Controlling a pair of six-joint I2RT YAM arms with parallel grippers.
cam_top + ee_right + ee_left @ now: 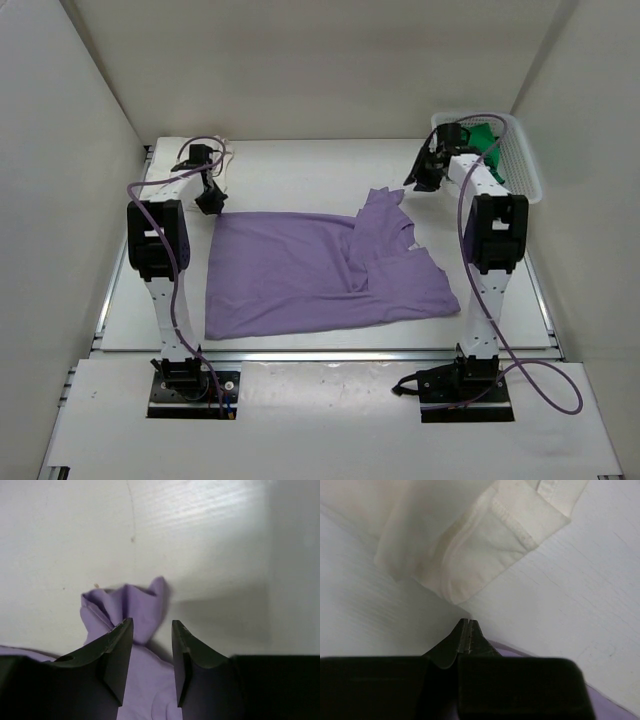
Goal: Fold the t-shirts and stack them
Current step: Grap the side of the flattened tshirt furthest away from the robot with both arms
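Note:
A lavender t-shirt (310, 275) lies spread flat mid-table, its right side rumpled and one sleeve (131, 605) bunched at the far right. My left gripper (210, 203) sits at its far-left corner with the jaws pressed together (468, 623). The purple edge (512, 653) runs in under its fingers. My right gripper (422, 180) hangs open (152, 624) just above the bunched sleeve, holding nothing. The cream-white t-shirt (485, 535) (226, 153) lies folded just beyond the left gripper. A green t-shirt (487, 135) sits in the basket.
A white lattice basket (527, 165) stands at the far right corner, close behind the right arm. White walls enclose the table on the left, back and right. Purple cables trail from both arms.

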